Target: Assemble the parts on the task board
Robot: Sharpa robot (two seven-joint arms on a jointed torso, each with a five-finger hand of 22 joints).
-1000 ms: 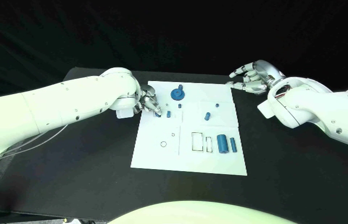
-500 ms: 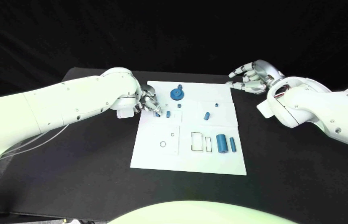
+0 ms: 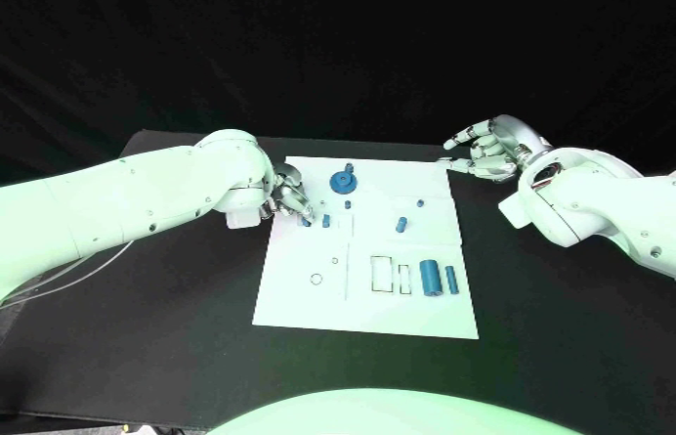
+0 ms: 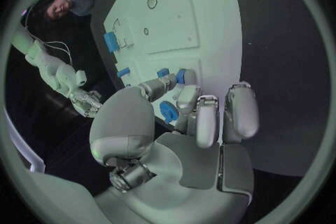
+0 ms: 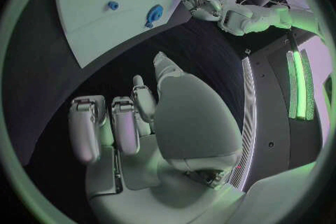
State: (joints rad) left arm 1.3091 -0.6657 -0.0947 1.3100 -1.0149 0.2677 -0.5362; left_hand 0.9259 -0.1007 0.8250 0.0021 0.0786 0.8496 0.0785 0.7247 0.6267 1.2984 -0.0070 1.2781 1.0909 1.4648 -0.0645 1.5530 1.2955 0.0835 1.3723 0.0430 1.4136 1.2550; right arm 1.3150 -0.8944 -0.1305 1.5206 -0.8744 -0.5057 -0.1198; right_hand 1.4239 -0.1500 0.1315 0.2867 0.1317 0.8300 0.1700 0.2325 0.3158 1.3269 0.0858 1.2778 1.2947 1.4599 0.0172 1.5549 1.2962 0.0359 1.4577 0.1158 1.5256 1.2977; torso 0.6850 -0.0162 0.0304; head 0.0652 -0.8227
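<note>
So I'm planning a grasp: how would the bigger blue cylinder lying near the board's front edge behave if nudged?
The bigger blue cylinder lies on its side on the flat task board, so it would probably roll if pushed across its length. It looks rigid and small, likely light. Its smooth round surface may slip between fingertips.

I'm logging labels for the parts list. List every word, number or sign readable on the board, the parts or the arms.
None can be read.
The task board carries only printed outlines, rectangles and small rings, with no lettering.
The blue parts and the white arms bear no legible marking.
</note>
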